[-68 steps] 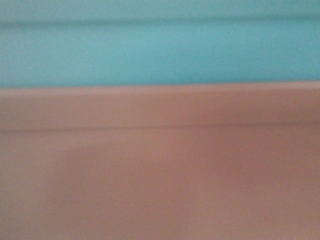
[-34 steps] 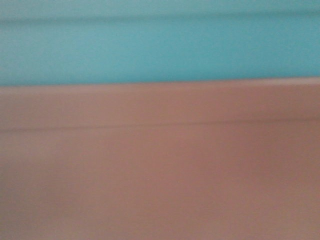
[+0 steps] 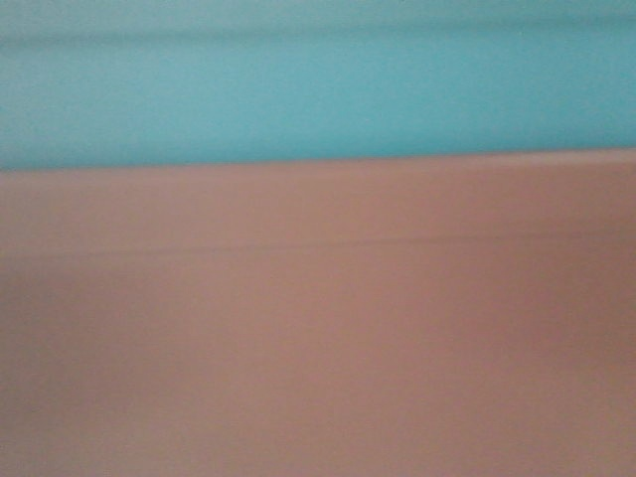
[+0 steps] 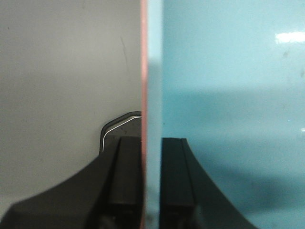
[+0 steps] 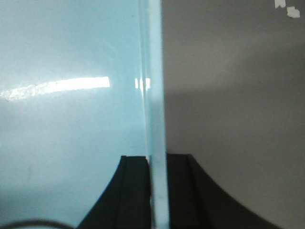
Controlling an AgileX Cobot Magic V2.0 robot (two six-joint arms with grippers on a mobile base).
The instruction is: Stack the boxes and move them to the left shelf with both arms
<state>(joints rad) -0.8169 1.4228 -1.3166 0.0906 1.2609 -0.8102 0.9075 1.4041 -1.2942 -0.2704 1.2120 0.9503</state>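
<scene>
Firstly, left gripper [image 4: 152,143]: clenched, with black fingers [image 4: 125,186] pressing from both sides on a doubled wall. Outward of the outer finger, a dull grey surface [image 4: 62,86] with a black, silver-lined object on it, partly hidden by the wall. Between the fingers, the thin edge of a salmon-pink open-topped plastic bin [image 4: 142,71], touching the wall of a light sky-blue open-topped plastic bin [image 4: 228,95] along all the visible length, pink on the outer side, blue on the inner. Inward of the inner finger, the glossy blue inside of that bin, with a bright glint far ahead of the fingertips.

Next, in the front-facing view, nothing sharp: the blue bin [image 3: 318,89] as a blurred band above, the pink bin [image 3: 318,328] as a blurred band below, meeting in a nearly level line and filling the picture.

Lastly, right gripper [image 5: 157,160]: also clenched, black fingers on either side of the blue bin's pale wall, upright between them. Inward of the gripper, the shiny blue inside with a long streak of reflected light; outward, dull grey surface again. Whether the pink bin also lies in this grip, impossible to tell.
</scene>
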